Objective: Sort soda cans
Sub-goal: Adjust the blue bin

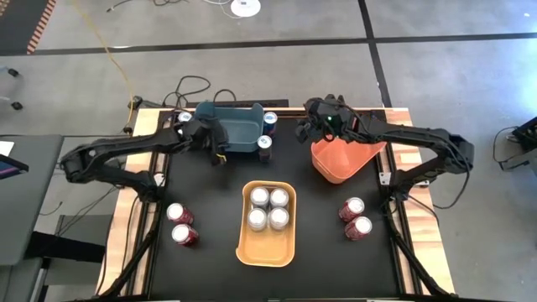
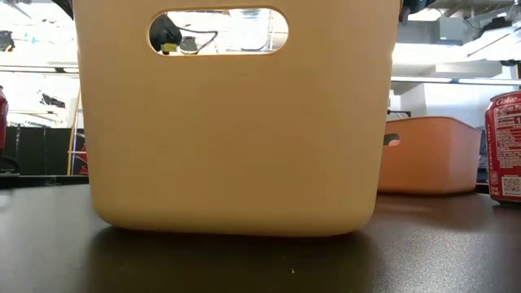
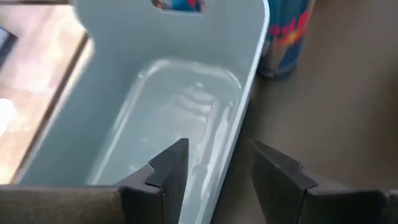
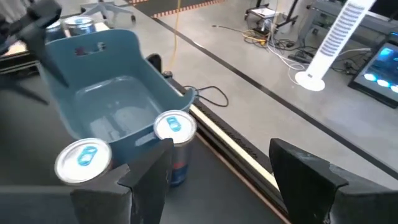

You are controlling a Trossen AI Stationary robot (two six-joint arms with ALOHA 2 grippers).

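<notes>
The teal bin (image 1: 231, 126) stands at the table's far middle, with dark blue soda cans around it (image 1: 184, 118) (image 1: 270, 120) (image 1: 265, 144). My left gripper (image 1: 216, 151) (image 3: 214, 177) is open astride the bin's near long wall (image 3: 239, 130), one finger inside and one outside, with a gap showing on each side. My right gripper (image 1: 306, 127) (image 4: 224, 180) hangs open, right of the bin and of two blue cans (image 4: 174, 127) (image 4: 84, 158). Several silver cans (image 1: 268, 208) stand in the yellow-orange bin (image 1: 267, 252). Red cans stand on the table at near left (image 1: 180, 224) and near right (image 1: 354, 218).
The orange bin (image 1: 344, 159) (image 2: 427, 155) sits under my right arm at the far right. In the low view the yellow-orange bin's wall (image 2: 236, 122) fills the middle, with a red can (image 2: 505, 146) at the right. Bare black mat (image 1: 210, 193) lies between the bins.
</notes>
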